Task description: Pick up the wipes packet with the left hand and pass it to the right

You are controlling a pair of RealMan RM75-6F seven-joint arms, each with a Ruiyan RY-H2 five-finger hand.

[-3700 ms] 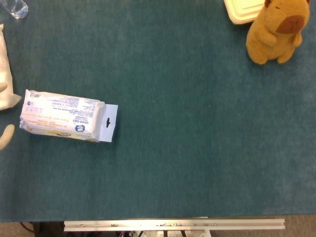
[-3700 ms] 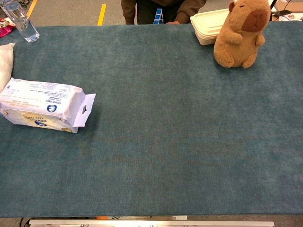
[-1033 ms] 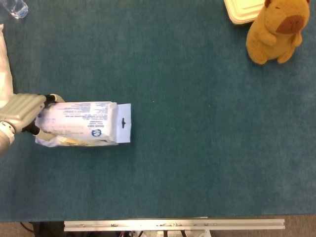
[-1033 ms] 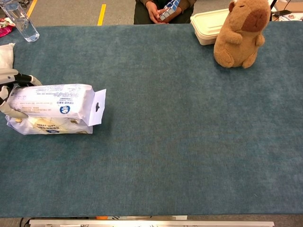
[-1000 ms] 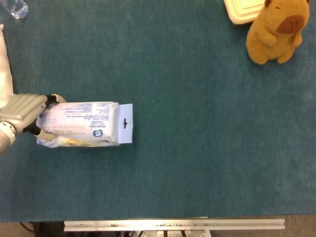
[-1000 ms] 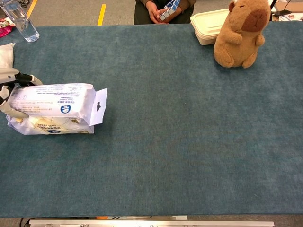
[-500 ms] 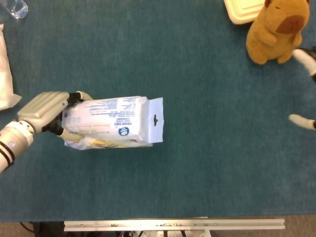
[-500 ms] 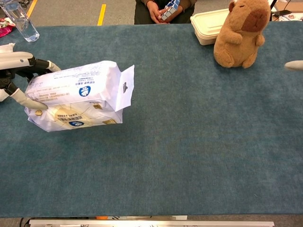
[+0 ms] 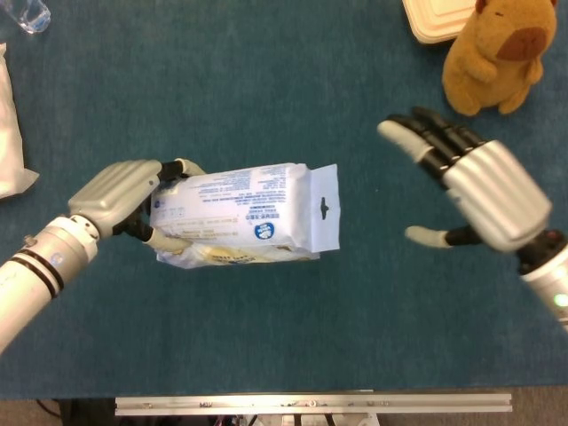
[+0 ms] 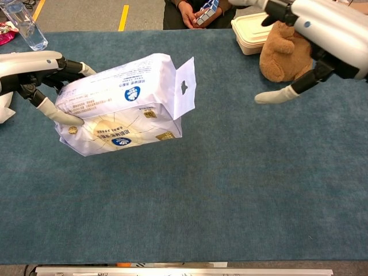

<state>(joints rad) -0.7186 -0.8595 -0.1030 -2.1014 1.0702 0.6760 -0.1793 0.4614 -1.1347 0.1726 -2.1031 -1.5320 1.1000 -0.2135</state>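
The white wipes packet (image 9: pixel 240 213) (image 10: pixel 123 103) hangs in the air above the teal table, long side level, its hang tab pointing right. My left hand (image 9: pixel 124 200) (image 10: pixel 40 75) grips its left end, thumb on the near side and fingers on the far side. My right hand (image 9: pixel 470 186) (image 10: pixel 322 40) is open with its fingers spread, palm facing the packet, a short gap to the right of the tab. It does not touch the packet.
A brown plush capybara (image 9: pixel 495 53) (image 10: pixel 282 54) and a cream lidded box (image 9: pixel 435 18) (image 10: pixel 250 29) sit at the back right, behind my right hand. A clear bottle (image 10: pixel 23 26) and a white bag (image 9: pixel 11 133) are at the far left. A person sits beyond the table's far edge.
My left hand lifted the packet higher and carried it rightward. My right hand came in from the right edge, fully into view, fingers spread toward the packet.
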